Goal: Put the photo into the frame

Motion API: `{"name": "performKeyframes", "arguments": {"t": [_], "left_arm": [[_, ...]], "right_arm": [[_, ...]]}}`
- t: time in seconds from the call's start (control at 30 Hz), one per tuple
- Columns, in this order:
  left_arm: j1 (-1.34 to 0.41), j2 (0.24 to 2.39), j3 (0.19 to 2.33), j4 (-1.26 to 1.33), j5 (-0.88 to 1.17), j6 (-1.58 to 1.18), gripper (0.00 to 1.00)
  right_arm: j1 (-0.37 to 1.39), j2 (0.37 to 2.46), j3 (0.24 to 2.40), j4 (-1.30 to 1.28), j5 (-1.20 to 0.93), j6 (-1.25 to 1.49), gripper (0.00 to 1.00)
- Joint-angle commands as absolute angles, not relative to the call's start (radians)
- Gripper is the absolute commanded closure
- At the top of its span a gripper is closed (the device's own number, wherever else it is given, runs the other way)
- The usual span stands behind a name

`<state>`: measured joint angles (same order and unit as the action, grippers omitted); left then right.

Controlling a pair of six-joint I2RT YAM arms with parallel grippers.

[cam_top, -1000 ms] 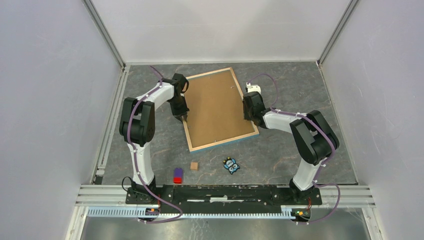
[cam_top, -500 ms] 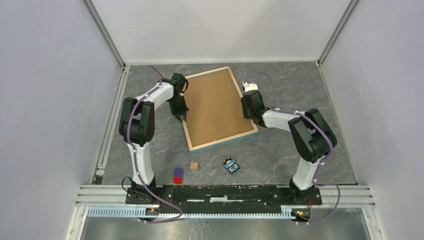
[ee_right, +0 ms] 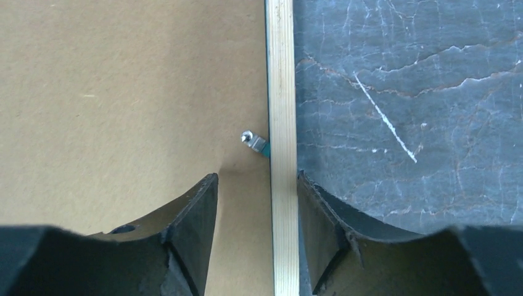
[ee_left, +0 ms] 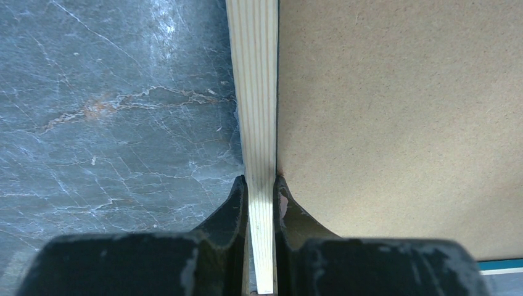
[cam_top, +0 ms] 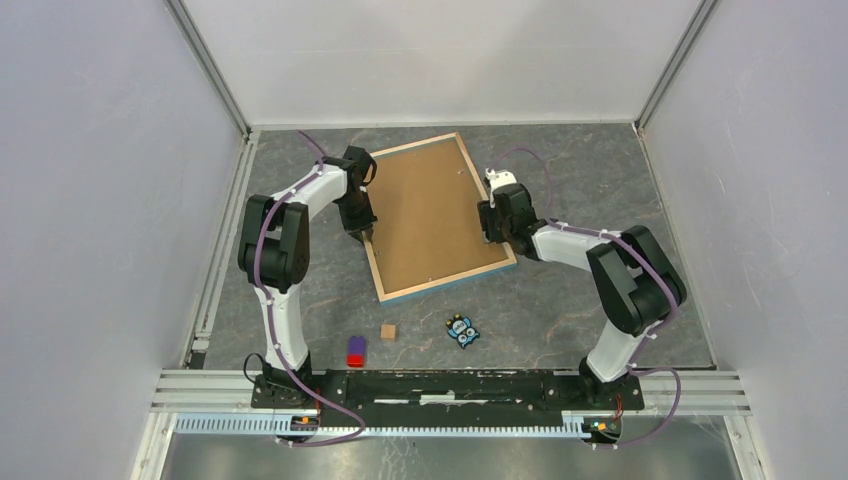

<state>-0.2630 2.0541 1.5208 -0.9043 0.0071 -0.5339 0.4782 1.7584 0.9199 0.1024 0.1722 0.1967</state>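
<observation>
Top external view: a large thin-rimmed rectangular picture frame [cam_top: 450, 284] lies back-up on the grey marbled table [cam_top: 590, 180]. Its light wood rim surrounds a plain brown backing board [cam_top: 432, 212]. The long axis runs away from the arm bases, the far end leaning slightly left. The photo is not visible in any view; whether it sits beneath the board cannot be told. The left gripper [ee_left: 261, 185] is closed tight on the left long rail, one finger on the table side and one on the board side, so it has hold of the frame. The right gripper [ee_right: 256, 182] stands open astride the opposite long rail. One finger is over the board, clear of the rail; the other is on the table side, just beside it, and nothing is held. A small metal retaining tab [ee_right: 250, 139] projects from that rail over the board, just ahead of the right fingers. Judgement: the coming move concerns this tab or rail. The right arm is clearly the nearer, and the approach runs along the rail's length while the left steadies the frame.
</observation>
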Motion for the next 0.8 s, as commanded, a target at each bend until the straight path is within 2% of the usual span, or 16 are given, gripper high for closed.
{"name": "performKeyframes", "arguments": {"t": [0.0, 0.17, 0.43, 0.6, 0.77], "left_arm": [[-0.263, 2.07, 1.494, -0.888, -0.02, -0.511, 0.98], [-0.265, 2.072, 1.491, -0.887, -0.017, -0.515, 0.98], [-0.269, 2.06, 1.476, -0.875, -0.011, -0.516, 0.98], [-0.27, 2.062, 1.478, -0.876, -0.005, -0.517, 0.98], [-0.271, 2.063, 1.478, -0.875, -0.005, -0.517, 0.98]], "right_arm": [[0.483, 1.679, 0.898, 0.136, 0.181, 0.206, 0.43], [0.462, 1.709, 0.936, 0.125, 0.178, 0.228, 0.44], [0.457, 1.764, 0.977, 0.101, 0.187, 0.218, 0.64], [0.456, 1.768, 0.983, 0.104, 0.196, 0.219, 0.71], [0.457, 1.795, 0.995, 0.104, 0.191, 0.217, 0.72]]}}
